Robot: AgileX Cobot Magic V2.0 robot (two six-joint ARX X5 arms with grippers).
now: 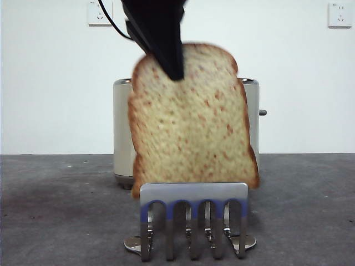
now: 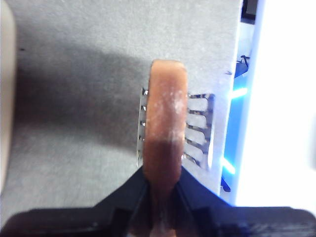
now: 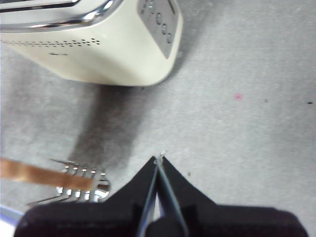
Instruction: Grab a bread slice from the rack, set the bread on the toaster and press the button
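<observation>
The grey bench (image 1: pixel 55 210) carries everything here. The cream toaster (image 1: pixel 123 133) stands on it behind the rack, its chrome rim level with the upper part of the slice in the front view. The slice of bread (image 1: pixel 191 127) hangs in the air in front of the toaster, its lower edge just above the rack's plates and hiding most of the toaster's body. The left claw (image 1: pixel 173 66) comes down from above the toaster and pinches the slice at its domed top crust, jaws closed tight on either side of it. The silver rack (image 1: pixel 193 221) stands on the bench directly below the slice. The right claw (image 3: pixel 159 165) hovers over bare bench beside the toaster, jaws pressed together and holding nothing. The small dark button (image 1: pixel 262 112) juts from the toaster's narrow end.
</observation>
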